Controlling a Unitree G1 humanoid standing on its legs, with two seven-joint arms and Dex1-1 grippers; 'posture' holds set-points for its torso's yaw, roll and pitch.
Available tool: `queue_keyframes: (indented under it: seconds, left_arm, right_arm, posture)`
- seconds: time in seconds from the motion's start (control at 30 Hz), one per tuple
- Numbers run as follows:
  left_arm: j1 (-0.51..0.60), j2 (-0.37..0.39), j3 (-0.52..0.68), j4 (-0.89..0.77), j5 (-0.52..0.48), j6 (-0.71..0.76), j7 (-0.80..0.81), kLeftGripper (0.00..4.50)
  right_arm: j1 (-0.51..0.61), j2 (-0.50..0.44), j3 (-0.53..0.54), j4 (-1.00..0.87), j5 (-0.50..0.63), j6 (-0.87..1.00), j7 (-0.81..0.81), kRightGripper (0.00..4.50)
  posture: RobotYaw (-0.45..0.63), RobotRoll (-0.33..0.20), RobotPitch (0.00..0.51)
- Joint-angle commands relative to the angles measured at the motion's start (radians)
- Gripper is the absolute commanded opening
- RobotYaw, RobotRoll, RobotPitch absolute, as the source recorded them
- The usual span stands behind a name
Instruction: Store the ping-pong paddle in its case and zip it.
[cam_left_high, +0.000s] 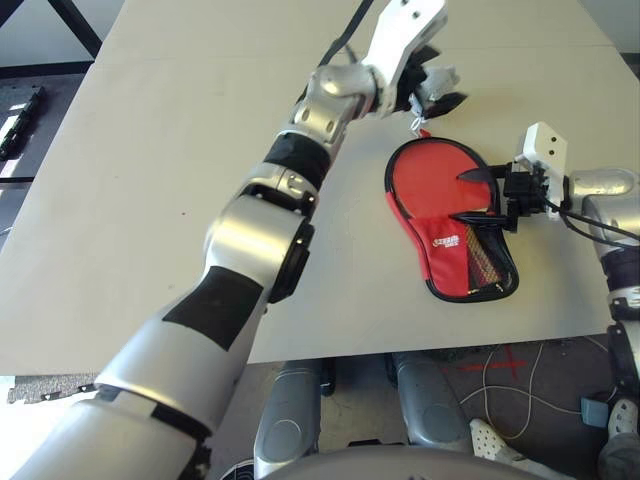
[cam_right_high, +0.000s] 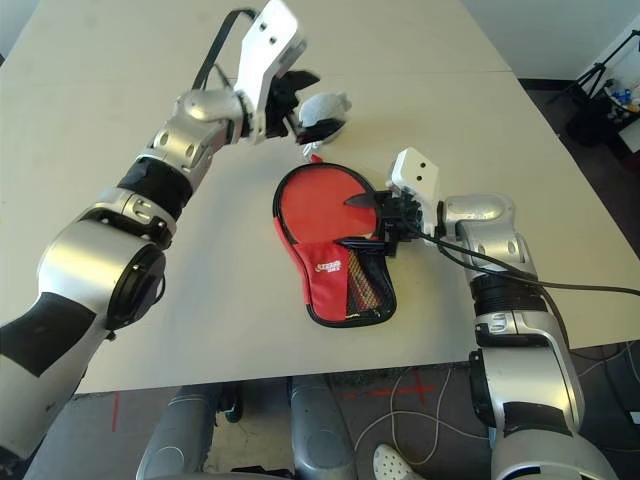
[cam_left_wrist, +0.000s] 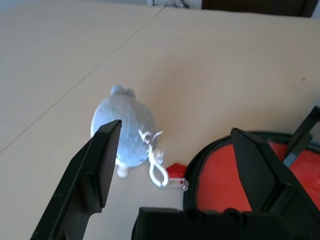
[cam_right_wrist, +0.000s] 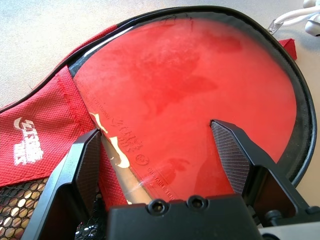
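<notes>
The ping-pong paddle (cam_right_high: 322, 203) lies flat on the table inside the case (cam_right_high: 325, 268), its round red face uncovered. The case's red flap with a white logo and its mesh pocket (cam_right_high: 366, 287) cover the handle end, and black zip edging rings the face. My right gripper (cam_right_high: 385, 225) hovers open at the paddle's right edge, and in the right wrist view its fingers straddle the red face (cam_right_wrist: 190, 80). Beyond the case's far end, my left gripper (cam_right_high: 297, 100) is open, and in the left wrist view a pale grey-blue soft lump shows between its fingers (cam_left_wrist: 102, 160).
A pale grey-blue soft lump (cam_left_wrist: 127, 132) with a white cord (cam_left_wrist: 157, 172) lies just past the case's far end, beside a small red tab (cam_left_wrist: 175, 170). The table's front edge (cam_left_high: 430, 350) runs close behind the case's handle end. Cables lie on the floor (cam_left_high: 510, 385).
</notes>
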Motion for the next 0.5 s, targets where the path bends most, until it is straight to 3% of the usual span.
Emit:
queue_keyframes:
  seconds: [0.03,0.5]
  left_arm:
    - [0.014,-0.015,-0.009,0.016,0.018,0.013,0.060,4.46]
    - [0.009,-0.094,0.004,0.136,0.014,0.060,0.172,4.46]
  right_arm:
    - [0.061,0.022,0.076,0.051,-0.054,0.018,0.007,4.50]
    - [0.093,0.002,0.066,-0.004,-0.043,0.045,0.002,4.50]
  posture:
    - [-0.14,0.000,0.293]
    - [-0.19,0.000,0.287]
